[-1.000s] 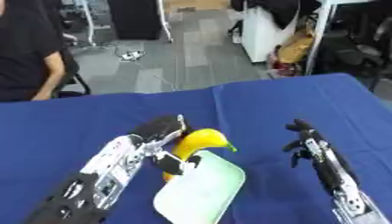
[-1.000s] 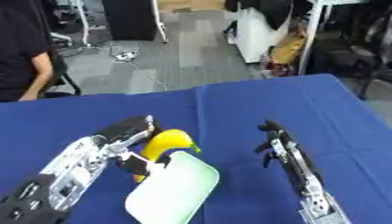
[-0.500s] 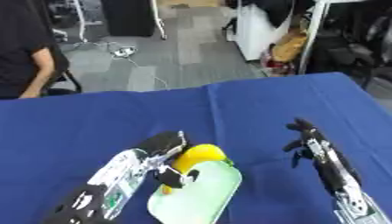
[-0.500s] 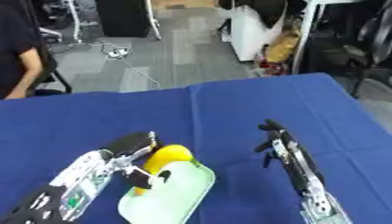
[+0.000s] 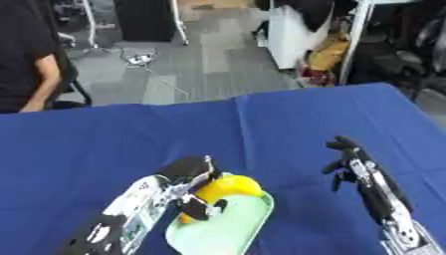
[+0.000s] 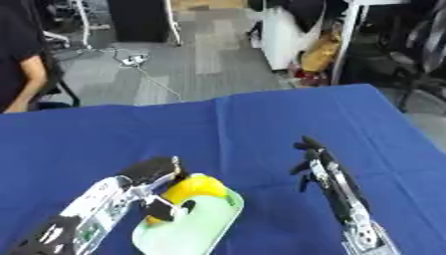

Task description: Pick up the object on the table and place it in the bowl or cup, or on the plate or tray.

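Note:
A yellow banana [image 5: 228,188] lies at the far end of a pale green tray [image 5: 230,230] on the blue table. My left hand [image 5: 190,175] comes in from the lower left and its fingers are curled round the banana over the tray's far rim. Part of the banana is hidden under the hand. My right hand [image 5: 346,158] stands to the right of the tray, apart from it, fingers relaxed and holding nothing.
A blue cloth [image 5: 261,124] covers the table. A person in black sits at the far left edge, away from the tray. Beyond the table's far edge are a grey floor, cables and white furniture.
The left hand has carried the banana down and toward me onto the tray's far end. The whole picture has hardly shifted. The right hand has kept its pose.

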{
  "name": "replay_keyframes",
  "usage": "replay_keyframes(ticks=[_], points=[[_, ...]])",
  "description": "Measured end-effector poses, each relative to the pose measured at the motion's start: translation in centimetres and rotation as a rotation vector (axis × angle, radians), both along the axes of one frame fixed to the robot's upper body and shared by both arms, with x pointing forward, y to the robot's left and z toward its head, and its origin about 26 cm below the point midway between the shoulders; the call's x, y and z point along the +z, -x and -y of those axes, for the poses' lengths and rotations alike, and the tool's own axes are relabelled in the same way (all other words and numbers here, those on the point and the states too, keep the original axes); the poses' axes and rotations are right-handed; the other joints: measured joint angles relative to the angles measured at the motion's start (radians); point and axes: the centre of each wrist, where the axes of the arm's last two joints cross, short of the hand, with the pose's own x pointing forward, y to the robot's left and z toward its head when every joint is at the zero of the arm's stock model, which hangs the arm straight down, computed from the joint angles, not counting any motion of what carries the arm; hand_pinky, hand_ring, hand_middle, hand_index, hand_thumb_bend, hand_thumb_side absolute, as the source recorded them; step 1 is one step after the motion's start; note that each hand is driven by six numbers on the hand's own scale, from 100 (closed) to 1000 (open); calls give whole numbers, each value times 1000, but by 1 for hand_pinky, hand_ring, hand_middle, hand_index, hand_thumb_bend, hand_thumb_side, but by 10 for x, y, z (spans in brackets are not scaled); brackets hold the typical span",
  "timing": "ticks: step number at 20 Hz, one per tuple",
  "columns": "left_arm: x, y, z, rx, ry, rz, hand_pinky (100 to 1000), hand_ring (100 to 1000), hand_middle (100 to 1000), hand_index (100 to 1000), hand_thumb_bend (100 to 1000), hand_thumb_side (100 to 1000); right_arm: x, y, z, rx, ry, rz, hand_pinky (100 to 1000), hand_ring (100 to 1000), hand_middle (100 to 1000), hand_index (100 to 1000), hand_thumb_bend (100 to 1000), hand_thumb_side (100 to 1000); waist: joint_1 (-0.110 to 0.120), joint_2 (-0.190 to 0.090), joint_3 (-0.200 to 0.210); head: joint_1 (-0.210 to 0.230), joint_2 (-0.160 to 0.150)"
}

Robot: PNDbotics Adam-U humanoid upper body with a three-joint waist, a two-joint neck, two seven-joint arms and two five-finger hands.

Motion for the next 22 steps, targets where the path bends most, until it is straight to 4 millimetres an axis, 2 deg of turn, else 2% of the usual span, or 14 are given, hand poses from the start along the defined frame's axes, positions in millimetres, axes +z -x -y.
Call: replay_keyframes(ticks=[1, 2, 3, 4, 5, 7, 9, 10, 12, 17, 18, 20, 22], points=[[-1, 0, -1, 0, -3, -2, 100, 100, 125, 306, 100, 389, 0, 0, 0, 1, -1, 0, 334, 575, 846, 974, 100, 897, 0, 0, 0, 0, 0], [-4, 0, -2, 2, -5, -8, 100, 100, 175, 352, 100, 442, 0, 0, -1, 1, -1, 0, 334, 575, 846, 974, 100, 898, -1, 0, 1, 0, 0], [-7, 0, -3, 3, -9, -15, 136, 129, 278, 454, 100, 507, 0, 0, -1, 1, -1, 0, 334, 575, 846, 974, 100, 898, -3, 2, 1, 0, 0], [-9, 0, -4, 1, -12, -19, 109, 110, 259, 435, 100, 496, 0, 0, -1, 1, -1, 0, 334, 575, 846, 974, 100, 898, -3, 3, 2, 0, 0], [-10, 1, -4, -3, -15, -22, 304, 303, 414, 558, 100, 576, 0, 0, -1, 1, -1, 0, 334, 575, 846, 975, 100, 898, -3, 3, 3, 0, 0], [-11, 0, -5, -12, -23, -28, 431, 481, 551, 673, 100, 680, 0, 0, -1, 1, -1, 0, 334, 575, 846, 975, 100, 898, -3, 3, 3, 0, 0], [-12, 0, -5, -23, -33, -31, 475, 540, 598, 710, 100, 722, 0, 0, -1, 1, -1, 0, 334, 575, 846, 975, 100, 898, -4, 3, 4, 0, 0], [-12, 0, -5, -29, -38, -31, 468, 532, 594, 707, 100, 719, 0, 0, -1, 1, -1, 0, 334, 575, 846, 975, 100, 899, -5, 3, 4, 0, 0], [-12, 0, -5, -37, -42, -33, 502, 579, 625, 719, 100, 731, 0, 0, -1, 1, -1, 0, 335, 575, 846, 975, 100, 898, -6, 3, 6, 0, 0], [-12, 1, -6, -47, -33, -35, 555, 641, 699, 762, 100, 831, 0, 0, 0, 0, -2, -1, 335, 575, 846, 975, 100, 901, -6, 3, 9, -1, 0], [-11, 2, -6, -52, -27, -36, 558, 645, 703, 764, 100, 837, -1, 0, 0, 0, -2, -1, 335, 575, 846, 975, 100, 901, -6, 3, 11, -1, 0], [-9, 4, -6, -67, -8, -41, 598, 687, 739, 794, 100, 904, -2, 1, 0, -2, -2, -4, 335, 575, 846, 976, 100, 904, -6, 2, 13, -2, 0], [-2, 7, -7, -85, 16, -37, 610, 697, 750, 804, 100, 912, -2, 1, 1, -3, -2, -6, 335, 575, 846, 976, 100, 908, -6, -2, 18, -3, 0]])
